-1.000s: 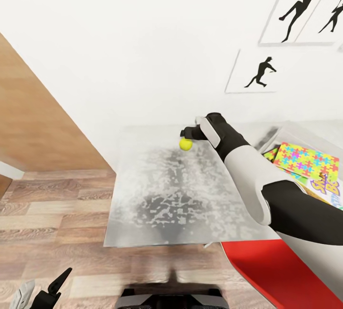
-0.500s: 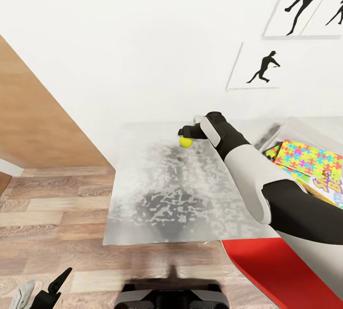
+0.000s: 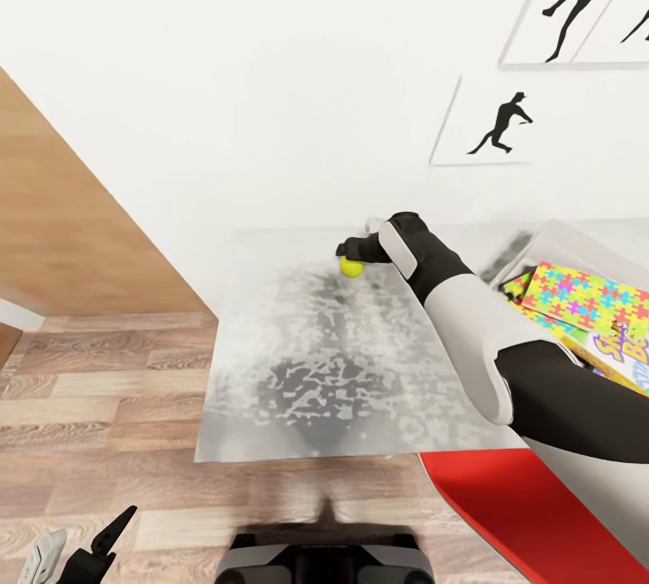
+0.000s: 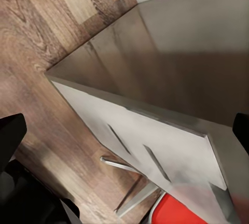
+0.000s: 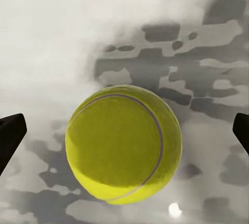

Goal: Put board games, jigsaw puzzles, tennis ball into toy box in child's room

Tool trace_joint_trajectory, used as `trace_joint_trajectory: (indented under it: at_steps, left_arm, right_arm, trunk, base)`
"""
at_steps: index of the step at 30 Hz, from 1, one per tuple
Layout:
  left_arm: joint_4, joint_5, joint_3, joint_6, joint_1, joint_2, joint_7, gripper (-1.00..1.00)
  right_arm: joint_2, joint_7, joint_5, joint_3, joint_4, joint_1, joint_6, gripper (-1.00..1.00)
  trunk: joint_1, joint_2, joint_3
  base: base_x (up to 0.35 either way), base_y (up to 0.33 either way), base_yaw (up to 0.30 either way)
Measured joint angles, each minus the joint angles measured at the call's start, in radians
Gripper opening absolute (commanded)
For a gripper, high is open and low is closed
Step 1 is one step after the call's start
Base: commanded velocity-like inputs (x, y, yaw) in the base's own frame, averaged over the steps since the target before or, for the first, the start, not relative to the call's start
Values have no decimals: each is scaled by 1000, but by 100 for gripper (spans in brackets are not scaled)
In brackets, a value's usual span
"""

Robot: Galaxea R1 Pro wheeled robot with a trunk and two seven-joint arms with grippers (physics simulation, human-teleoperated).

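worktop (image 3: 297, 368): pale grey, smooth, mottled with darker patches, faint sheen | tennis ball (image 5: 123, 143): matt yellow-green, felt-like, a thin pale seam is seen | floor (image 3: 99, 386) beside the worktop: wood planks, grained, low gloss | jigsaw puzzle box (image 3: 586, 300): smooth printed card | right gripper (image 3: 347, 250) above the ball: matt black

Light grey toy box (image 3: 577, 246): cut off by the head view's right edge, its near end hidden behind the white-and-black right arm (image 3: 487, 341).
White "Skip-Bo" game box (image 3: 626, 351): only a corner shows inside the toy box.
Right gripper (image 3: 353, 252): fingertips open and not touching the yellow-green tennis ball (image 3: 351, 268).
Left gripper (image 3: 86, 552): cropped by the bottom edge.
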Motion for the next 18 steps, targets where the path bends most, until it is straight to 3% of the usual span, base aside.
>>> trace_joint_trajectory:
  at_steps: [18]
  left_arm:
    - [0, 0, 0, 0, 0, 0, 0, 100]
  right_arm:
    - [0, 1, 7, 0, -3, 2, -2, 100]
  trunk:
    - [0, 0, -6]
  base:
    - [0, 0, 0]
